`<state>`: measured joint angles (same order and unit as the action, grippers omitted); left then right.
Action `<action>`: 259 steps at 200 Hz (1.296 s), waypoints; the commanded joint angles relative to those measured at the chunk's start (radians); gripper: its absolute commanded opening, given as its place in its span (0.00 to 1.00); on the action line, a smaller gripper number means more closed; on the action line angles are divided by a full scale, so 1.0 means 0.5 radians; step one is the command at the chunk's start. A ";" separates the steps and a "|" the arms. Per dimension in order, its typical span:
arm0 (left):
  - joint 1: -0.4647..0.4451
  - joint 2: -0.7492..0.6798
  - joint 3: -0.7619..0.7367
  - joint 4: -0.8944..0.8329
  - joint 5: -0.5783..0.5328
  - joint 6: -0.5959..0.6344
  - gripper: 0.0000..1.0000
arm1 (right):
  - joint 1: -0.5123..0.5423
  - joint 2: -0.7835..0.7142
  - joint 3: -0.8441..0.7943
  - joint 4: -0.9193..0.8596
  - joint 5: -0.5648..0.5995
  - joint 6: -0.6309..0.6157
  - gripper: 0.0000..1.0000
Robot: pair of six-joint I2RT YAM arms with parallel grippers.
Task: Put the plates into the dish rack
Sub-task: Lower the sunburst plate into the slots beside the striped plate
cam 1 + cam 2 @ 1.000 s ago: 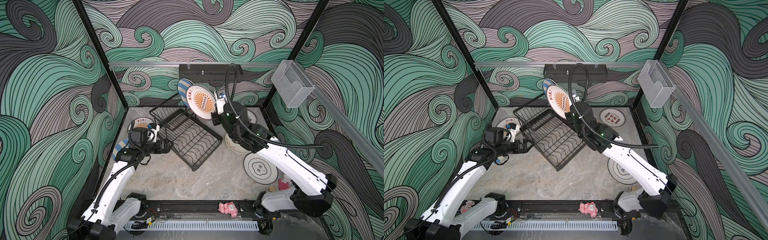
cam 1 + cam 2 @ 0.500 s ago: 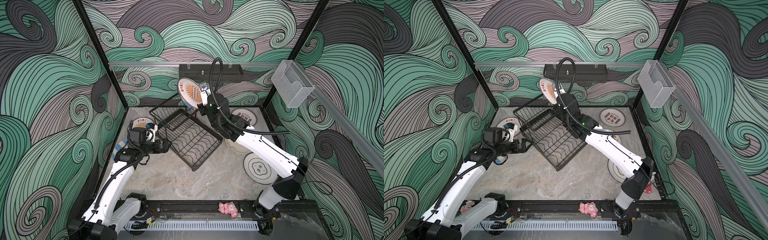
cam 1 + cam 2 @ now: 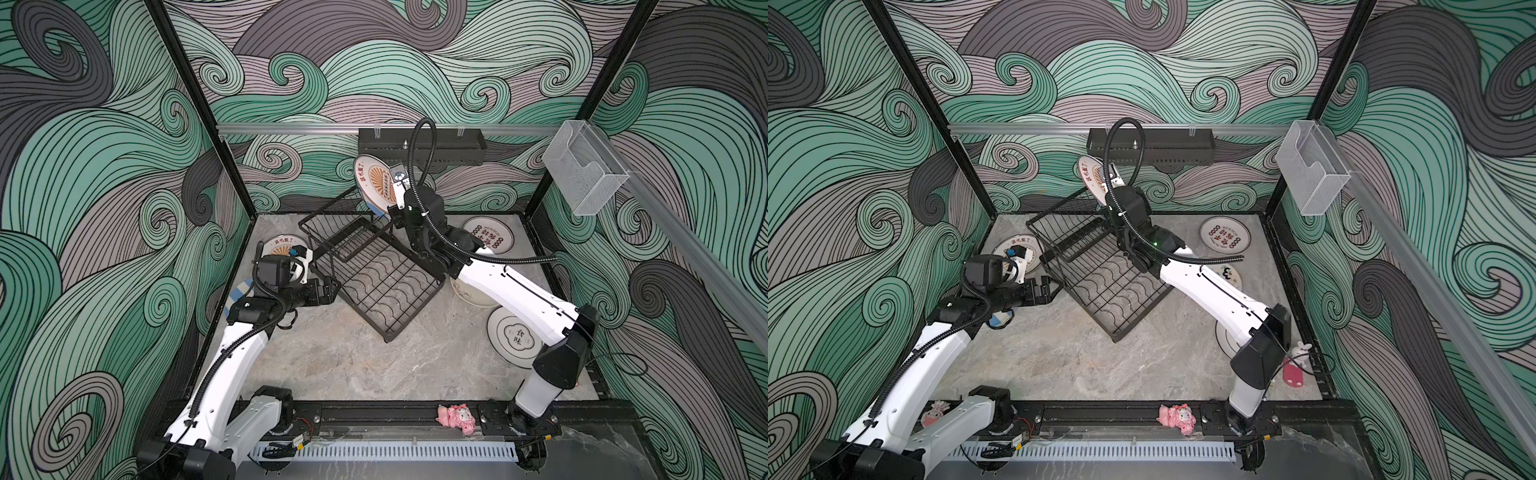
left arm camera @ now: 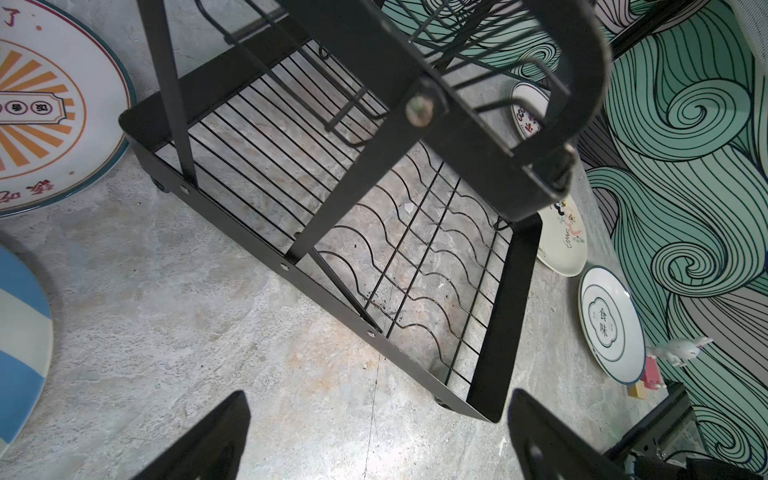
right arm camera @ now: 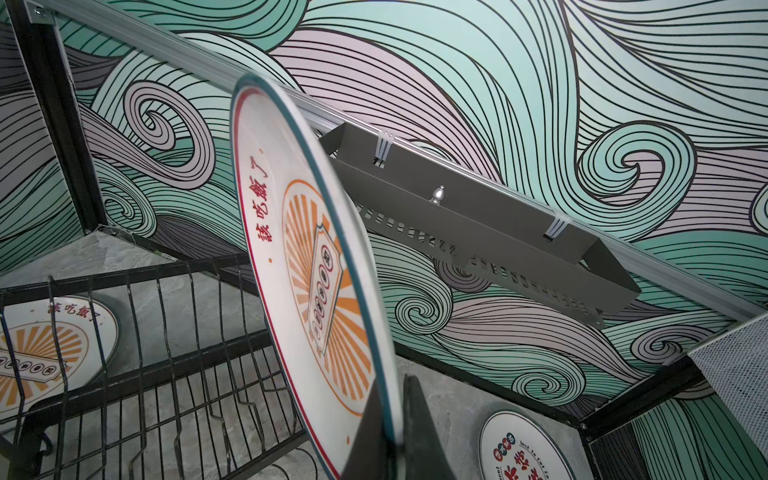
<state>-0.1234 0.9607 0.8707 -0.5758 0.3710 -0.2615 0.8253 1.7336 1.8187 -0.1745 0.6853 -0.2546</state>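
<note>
Black wire of the dish rack (image 4: 509, 299) fills the left wrist view, the left gripper (image 4: 378, 419) spread and empty at its 9 o'clock corner. The right wrist view shows the right gripper (image 5: 395, 380) pinching the rim of the sunburst plate (image 5: 316, 266), on edge above the rack's 12 o'clock end. A twin plate (image 3: 280, 244) at 10 o'clock is half hidden by the left wrist; the right arm stretches in from 4 o'clock.

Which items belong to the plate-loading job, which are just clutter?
Job: dish rack, held sunburst plate, tabletop sunburst plate, blue-striped plate, red-lettered plate, doodle plate, green-rimmed plate.
Clutter: pink plush toy, clear box, black wall tray, white rabbit figure.
</note>
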 commanded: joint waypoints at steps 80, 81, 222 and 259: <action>0.041 0.001 0.011 0.008 0.058 -0.010 0.98 | -0.040 0.153 0.155 0.159 0.105 0.037 0.00; 0.043 0.002 0.012 0.009 0.057 -0.012 0.99 | -0.040 0.153 0.156 0.159 0.105 0.038 0.00; 0.081 0.010 0.007 0.020 0.098 -0.023 0.99 | -0.057 0.394 0.334 0.064 0.121 0.119 0.00; 0.084 0.011 0.005 0.017 0.098 -0.026 0.98 | -0.079 0.453 0.378 0.022 0.111 0.159 0.00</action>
<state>-0.0925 0.9607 0.8707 -0.5716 0.4038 -0.2661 0.8074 1.9507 1.9537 -0.1932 0.7101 -0.2024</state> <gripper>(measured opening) 0.986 0.072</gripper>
